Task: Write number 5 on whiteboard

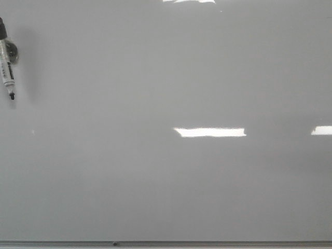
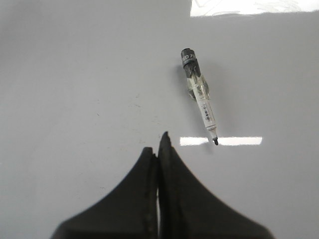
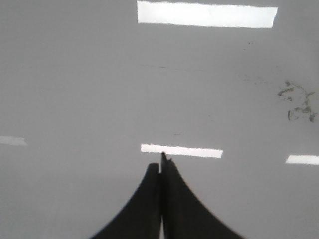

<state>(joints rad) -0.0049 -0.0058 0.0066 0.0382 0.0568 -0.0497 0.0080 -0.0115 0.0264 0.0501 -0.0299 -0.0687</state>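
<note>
Near the left edge of the large glossy pale grey whiteboard (image 1: 171, 78), no 5 drawn yet, the uncapped white-barrelled black-tipped marker (image 1: 7, 65) lies loose, just ahead of the empty, closed left gripper (image 2: 160, 144), as though awaiting pickup; the right gripper (image 3: 161, 164) is likewise pinched closed.

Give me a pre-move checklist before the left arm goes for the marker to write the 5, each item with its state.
1. Marker within view of the left arm: ok, it lies on the whiteboard at the far left.
2. Marker uncapped: ok, the dark tip is bare.
3. Left gripper open to grasp: not ok, its jaws are together.
4. Left gripper empty: ok.
5. Right gripper out of the way: ok, shut, empty, no marker in its view.
6. Writing area unmarked: ok in the front view; old smudges show in the right wrist view.
</note>
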